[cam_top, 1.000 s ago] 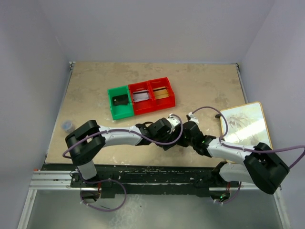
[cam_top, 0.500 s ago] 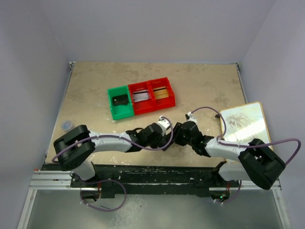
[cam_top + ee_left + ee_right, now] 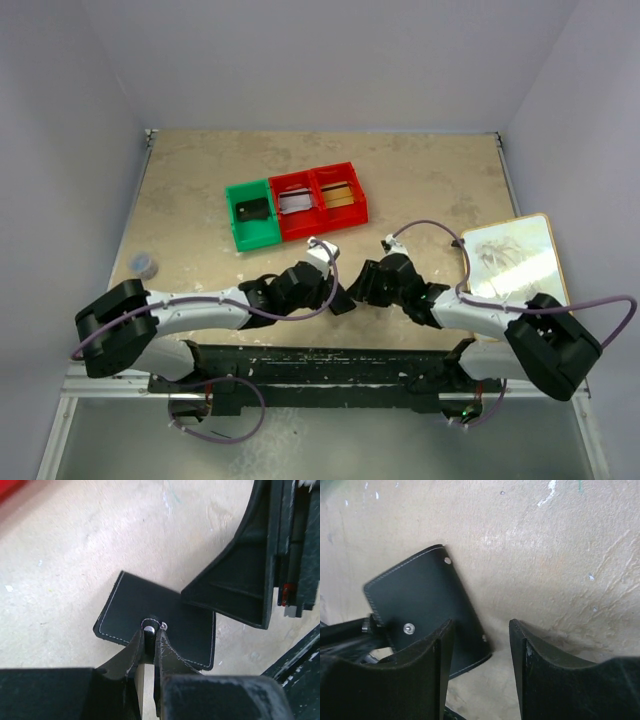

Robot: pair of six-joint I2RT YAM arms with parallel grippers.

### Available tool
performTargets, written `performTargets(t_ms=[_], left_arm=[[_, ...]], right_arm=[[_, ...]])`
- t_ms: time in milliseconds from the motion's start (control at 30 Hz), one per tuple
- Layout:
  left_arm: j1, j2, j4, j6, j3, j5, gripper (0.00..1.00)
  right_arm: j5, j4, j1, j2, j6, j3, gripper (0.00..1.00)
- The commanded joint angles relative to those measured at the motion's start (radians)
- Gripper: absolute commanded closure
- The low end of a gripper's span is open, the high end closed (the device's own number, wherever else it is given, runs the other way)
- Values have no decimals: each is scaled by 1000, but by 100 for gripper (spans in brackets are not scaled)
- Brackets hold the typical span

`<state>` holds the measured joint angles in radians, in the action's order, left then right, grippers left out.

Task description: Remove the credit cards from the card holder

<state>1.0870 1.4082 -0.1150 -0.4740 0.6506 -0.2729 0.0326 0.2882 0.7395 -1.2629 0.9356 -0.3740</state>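
Pinches the left gripper (image 3: 150, 632) almost shut on the small tab at the near edge of the card holder (image 3: 160, 612), with only a sliver between the fingers. Finds the holder closed and dark over the table (image 3: 430, 180), between the two arms. Keeps the right gripper (image 3: 480, 627) part open with nothing held, one finger over the holder's corner, the other over bare table beside it. Shows, farther back, a green bin (image 3: 250, 243) and two red bins (image 3: 320, 225) in a row, with credit cards (image 3: 294, 203) inside them.
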Motion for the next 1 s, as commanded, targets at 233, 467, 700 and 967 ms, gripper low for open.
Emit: performTargets(t_ms=[233,467,700,967], left_arm=[[3,-155,-2,-53,8,-62,100],[3,-164,39,-73,29,-82,100],[2,-261,61,-206,-93,-193,100],[3,-283,28,-311,-216,-196,100]], right_arm=[[2,-162,5,95,-78,-60,48],[114,-286,5,192,-40,-82,47],[148,-333,4,284,-17,-84,46],[-115,-120,5,269,-37,-37,43]])
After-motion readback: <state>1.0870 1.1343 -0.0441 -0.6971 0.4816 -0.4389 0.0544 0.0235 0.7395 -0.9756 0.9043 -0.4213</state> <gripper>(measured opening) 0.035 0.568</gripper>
